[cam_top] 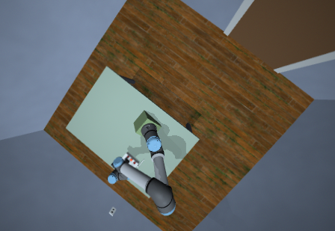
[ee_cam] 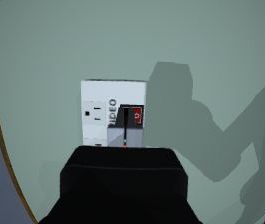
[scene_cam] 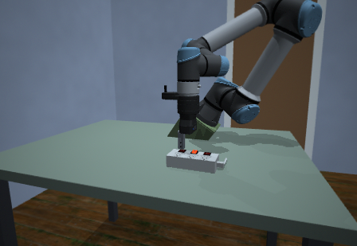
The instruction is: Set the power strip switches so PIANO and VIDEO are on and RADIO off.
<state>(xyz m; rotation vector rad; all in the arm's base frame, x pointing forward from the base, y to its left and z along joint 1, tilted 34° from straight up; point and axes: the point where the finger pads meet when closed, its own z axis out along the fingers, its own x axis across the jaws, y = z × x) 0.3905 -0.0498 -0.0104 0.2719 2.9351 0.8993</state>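
The white power strip (cam_top: 129, 156) (scene_cam: 191, 163) (ee_cam: 113, 89) lies flat on the table, switches up. Its middle switch (scene_cam: 194, 152) glows orange. The end switch on the cord side (scene_cam: 207, 154) is dark red and unlit. The far end switch (scene_cam: 182, 150) (ee_cam: 137, 115), beside the VIDEO label (ee_cam: 113, 111), is also dark red, and its O mark shows. The PIANO and RADIO labels cannot be read. My gripper (scene_cam: 182, 148) (ee_cam: 125, 117) is shut and empty, pointing down. Its tips are at the VIDEO switch and partly hide it; contact cannot be told for certain.
A short white cord stub (scene_cam: 222, 162) sticks out of the strip's end. A green angled block (cam_top: 140, 122) (scene_cam: 174, 132) stands under the arm's base, behind the strip in the exterior view. The pale green table (cam_top: 101, 103) (scene_cam: 100, 150) has its edge near the strip.
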